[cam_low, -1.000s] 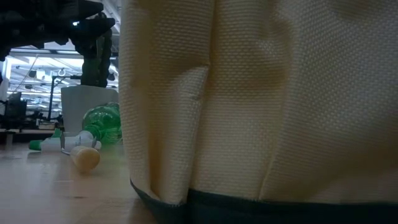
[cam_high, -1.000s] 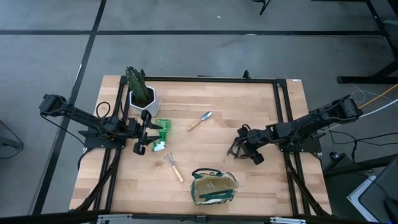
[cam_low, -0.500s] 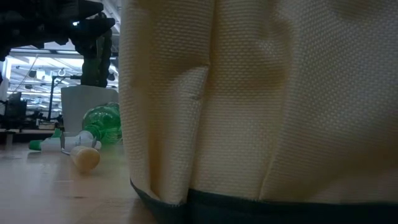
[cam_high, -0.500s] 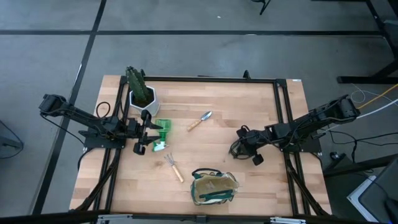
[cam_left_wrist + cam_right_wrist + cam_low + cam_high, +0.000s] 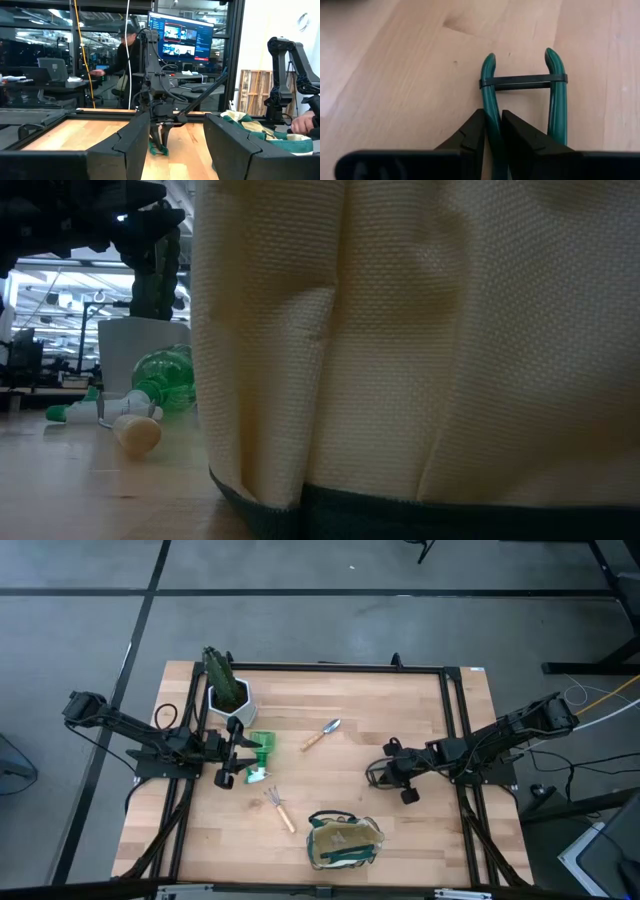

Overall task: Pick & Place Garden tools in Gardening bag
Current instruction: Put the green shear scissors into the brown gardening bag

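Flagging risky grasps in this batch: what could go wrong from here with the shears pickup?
The right tool is clamped on only one green handle of the pruning shears, so they may swing or slip when lifted. The gardening bag looks slumped, its opening partly collapsed, so the shears could catch on the rim. The left tool waits beside the green-and-white item and seems unlikely to interfere.

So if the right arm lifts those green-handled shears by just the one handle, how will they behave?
The right gripper is shut on one handle of the shears, off centre, so they will likely hang tilted. A black band ties both handles, so they probably won't swing open. The handles look smooth and rounded, so some twisting or slipping between the narrow fingers seems possible.
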Robot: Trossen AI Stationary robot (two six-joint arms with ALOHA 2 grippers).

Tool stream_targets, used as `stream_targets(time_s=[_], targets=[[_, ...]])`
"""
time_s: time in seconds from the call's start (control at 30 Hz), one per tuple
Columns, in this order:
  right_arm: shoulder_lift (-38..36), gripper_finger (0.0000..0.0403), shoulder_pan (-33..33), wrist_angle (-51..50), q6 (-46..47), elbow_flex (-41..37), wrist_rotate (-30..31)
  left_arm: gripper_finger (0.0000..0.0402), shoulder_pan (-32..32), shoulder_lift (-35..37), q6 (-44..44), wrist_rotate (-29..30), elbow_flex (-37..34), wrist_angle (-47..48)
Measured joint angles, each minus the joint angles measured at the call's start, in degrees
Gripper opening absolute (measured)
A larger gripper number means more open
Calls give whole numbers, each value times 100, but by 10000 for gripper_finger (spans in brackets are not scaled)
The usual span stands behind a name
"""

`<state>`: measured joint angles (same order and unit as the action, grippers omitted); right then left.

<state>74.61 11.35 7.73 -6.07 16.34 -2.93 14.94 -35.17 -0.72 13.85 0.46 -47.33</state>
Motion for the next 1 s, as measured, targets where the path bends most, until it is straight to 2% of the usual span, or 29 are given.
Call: stream_targets(time_s=[0.63,1.0], targets=[[0,43,4,183,1937,-4,-29,182,0,-1,0,0,0,0],[0,42,-17,291,2382,-2,-150,182,2,-1,-1,0,1,0]])
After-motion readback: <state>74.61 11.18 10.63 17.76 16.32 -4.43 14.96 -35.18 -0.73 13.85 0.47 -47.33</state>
